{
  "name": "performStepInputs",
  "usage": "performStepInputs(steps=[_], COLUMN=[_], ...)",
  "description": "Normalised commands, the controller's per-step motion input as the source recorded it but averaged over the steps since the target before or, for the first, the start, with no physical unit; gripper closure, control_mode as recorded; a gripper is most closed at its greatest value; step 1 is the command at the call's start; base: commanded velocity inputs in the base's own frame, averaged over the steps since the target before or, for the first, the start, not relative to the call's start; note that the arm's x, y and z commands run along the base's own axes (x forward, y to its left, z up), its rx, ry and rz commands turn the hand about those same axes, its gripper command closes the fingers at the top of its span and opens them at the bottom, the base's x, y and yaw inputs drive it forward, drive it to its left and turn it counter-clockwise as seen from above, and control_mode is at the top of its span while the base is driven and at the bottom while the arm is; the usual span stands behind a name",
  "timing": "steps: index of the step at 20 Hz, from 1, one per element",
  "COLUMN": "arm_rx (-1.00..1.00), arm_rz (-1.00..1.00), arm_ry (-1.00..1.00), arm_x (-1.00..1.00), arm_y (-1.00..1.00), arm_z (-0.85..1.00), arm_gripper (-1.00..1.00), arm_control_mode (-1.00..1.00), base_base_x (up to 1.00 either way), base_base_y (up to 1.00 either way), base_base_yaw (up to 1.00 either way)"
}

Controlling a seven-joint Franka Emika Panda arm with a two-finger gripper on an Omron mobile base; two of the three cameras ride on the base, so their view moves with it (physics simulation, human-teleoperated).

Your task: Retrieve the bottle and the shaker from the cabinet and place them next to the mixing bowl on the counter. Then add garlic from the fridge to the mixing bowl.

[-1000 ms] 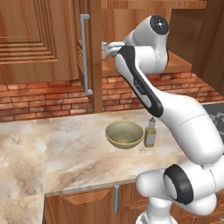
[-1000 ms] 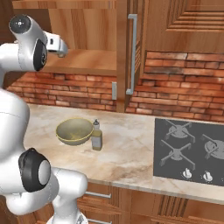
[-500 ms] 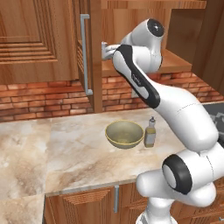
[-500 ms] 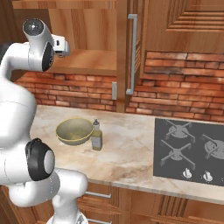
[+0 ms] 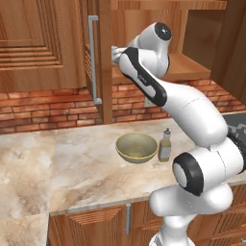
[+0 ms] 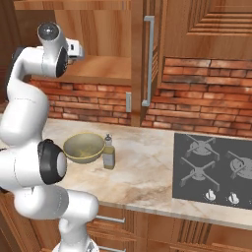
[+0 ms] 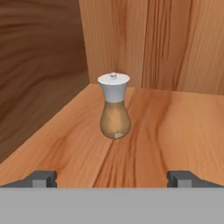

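The bottle (image 5: 165, 145) already stood beside the mixing bowl (image 5: 137, 146); the spread gripper (image 7: 113, 178) faced the shaker (image 7: 114, 106); garlic remained.

Shaker (image 7: 114, 106) on shelf (image 7: 175, 131); bowl (image 5: 137, 147), bottle (image 5: 165, 145) on counter (image 5: 72, 163).

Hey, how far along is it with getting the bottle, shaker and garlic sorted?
Done: the bottle stands beside the mixing bowl on the counter. In hand: the open gripper faces the shaker on the cabinet shelf, not gripping. Left: shaker to the bowl, then garlic.
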Motion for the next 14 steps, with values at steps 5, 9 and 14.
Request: performStepInputs(steps=[5, 9, 14], arm_rx=[0.0, 0.0, 0.0], arm_rz=[0.0, 0.0, 0.0], arm_ry=[0.0, 0.0, 0.0], arm_x=[0.15, 0.47, 0.38], arm_y=[0.24, 0.2, 0.09], arm_z=[0.0, -0.04, 0.0], arm_gripper=[-1.0, -1.0, -1.0], arm_control_mode=[-1.0, -1.0, -1.0], base_base_x=[0.0, 0.0, 0.0], base_base_y=[0.0, 0.0, 0.0], base_base_yaw=[0.0, 0.0, 0.0])
